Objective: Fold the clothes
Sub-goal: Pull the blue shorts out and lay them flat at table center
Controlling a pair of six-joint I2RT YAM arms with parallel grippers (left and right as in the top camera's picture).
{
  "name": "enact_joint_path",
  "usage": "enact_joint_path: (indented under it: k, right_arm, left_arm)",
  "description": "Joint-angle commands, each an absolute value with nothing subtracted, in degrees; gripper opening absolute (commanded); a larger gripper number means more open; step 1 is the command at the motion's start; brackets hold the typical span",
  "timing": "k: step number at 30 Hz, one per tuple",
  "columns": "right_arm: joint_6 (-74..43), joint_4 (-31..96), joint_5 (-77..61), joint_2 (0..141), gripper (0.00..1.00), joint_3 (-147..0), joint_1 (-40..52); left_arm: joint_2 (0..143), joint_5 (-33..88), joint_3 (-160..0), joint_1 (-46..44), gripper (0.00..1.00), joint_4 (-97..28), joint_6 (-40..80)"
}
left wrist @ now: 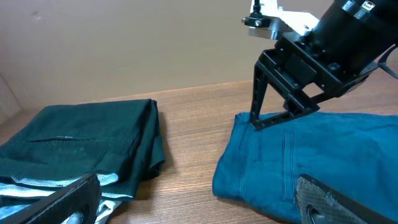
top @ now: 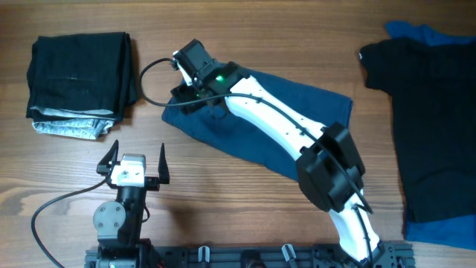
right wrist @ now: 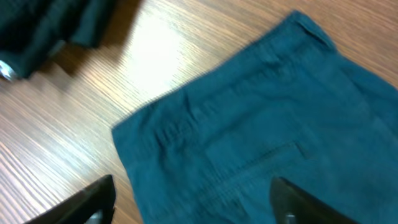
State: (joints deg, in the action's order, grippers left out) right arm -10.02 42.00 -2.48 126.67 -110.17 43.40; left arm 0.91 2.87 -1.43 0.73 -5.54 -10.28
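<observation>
Navy shorts are lying flat mid-desk, apparently doubled over. Their long axis is running left-right, tilted a little, with the left end toward the far-left corner.

Right gripper is being held directly over that left end. Its jaws are being kept apart with nothing between them, so the cloth is released. From the left wrist view the fingertips are being seen well above the cloth.

Left gripper is being parked near the front edge, left of centre. It is spread wide and empty, well apart from the shorts.

Key relation: the shorts are lying straight below the right gripper and stretching away to its right. The right arm is judged much the nearer for any regrasp or smoothing.

Black garment is sitting folded on a light grey garment at the far-left corner, near the shorts' left end but apart from it. Another black garment is lying spread over a brighter blue garment at the right edge, unfolded.

No containers are being seen. The far-left pile is judged the likely drop spot.
</observation>
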Motion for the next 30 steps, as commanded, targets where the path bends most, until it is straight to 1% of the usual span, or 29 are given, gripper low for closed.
enact_joint_path:
  k: [1,5,6,9,11,14,17,19,23,27,28,29,30]
  right_arm:
    - [-9.04,46.11,-2.28,116.42,0.84,-110.02,38.89]
    - [-10.96,64.16,-3.03,105.21,0.85,-110.02,28.95]
    - [-10.92,72.88,-2.98,102.61,0.97,-110.02,22.52]
    - [-11.20,81.19,-3.03,102.43,1.00,-110.02,12.51]
    - [-12.34,82.78,-4.73,102.43,1.00,-110.02,3.60]
    - [-12.12,84.75,-5.39,102.43,1.00,-110.00,-4.19]
    - [-11.99,87.50,-3.40,102.48,1.00,-109.82,-8.45]
    - [-12.01,87.37,-4.71,102.52,1.00,-109.73,-10.90]
    - [-11.99,87.22,-4.97,102.54,1.00,-108.99,-12.19]
    - [-11.99,84.29,-6.46,102.54,0.99,-101.19,-12.21]
    - [-12.01,81.91,-7.92,102.54,0.95,-97.49,-12.19]
    - [-11.99,77.82,-10.50,102.54,0.80,-91.79,-12.19]
    - [-12.01,75.75,-11.49,102.54,0.65,-89.12,-12.19]
  left_arm:
    - [0.71,3.51,-0.97,0.43,1.00,-5.39,-11.18]
    - [0.71,3.53,-0.97,0.43,1.00,-5.37,-11.18]
    - [0.71,3.51,-0.97,0.43,1.00,-5.37,-11.18]
    - [0.71,3.53,-0.97,0.43,1.00,-5.37,-11.18]
    - [0.71,3.51,-0.97,0.43,1.00,-5.39,-11.18]
    - [0.71,3.51,-0.97,0.43,1.00,-5.37,-11.18]
    - [0.71,3.53,-0.97,0.43,1.00,-5.39,-11.18]
    - [0.71,3.51,-0.97,0.43,1.00,-5.39,-11.18]
    - [0.71,3.51,-0.97,0.43,1.00,-5.39,-11.18]
    - [0.71,3.51,-0.97,0.43,1.00,-5.37,-11.18]
    - [0.71,3.51,-0.97,0.43,1.00,-5.39,-11.18]
    - [0.71,3.53,-0.97,0.43,1.00,-5.39,-11.18]
    - [0.71,3.51,-0.97,0.43,1.00,-5.39,-11.18]
